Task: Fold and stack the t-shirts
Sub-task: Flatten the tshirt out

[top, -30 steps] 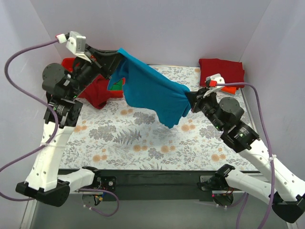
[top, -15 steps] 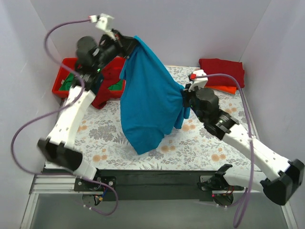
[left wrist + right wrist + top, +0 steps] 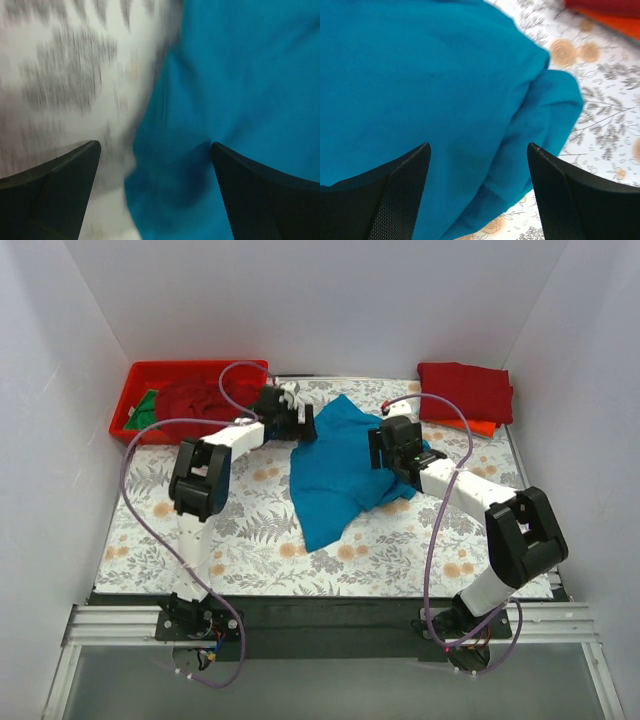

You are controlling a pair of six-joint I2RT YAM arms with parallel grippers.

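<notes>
both arms have dropped from holding the teal cotton t-shirt [image 3: 335, 465] aloft — it now lies rumpled on the floral tablecloth [image 3: 150, 520]. left gripper [image 3: 154, 150] and right gripper [image 3: 478, 147] sit low over its far edge, fingers parted, gripping nothing — likely a release to lay it flat for folding. the folded red shirt stack [image 3: 465, 390] waits far right.

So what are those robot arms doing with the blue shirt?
They are folding t-shirts. The blue t-shirt lies rumpled on the flowery table, not folded yet. The left gripper is open at the shirt's edge, and the right gripper is open over its other side. A folded red shirt sits in the far right corner.
</notes>
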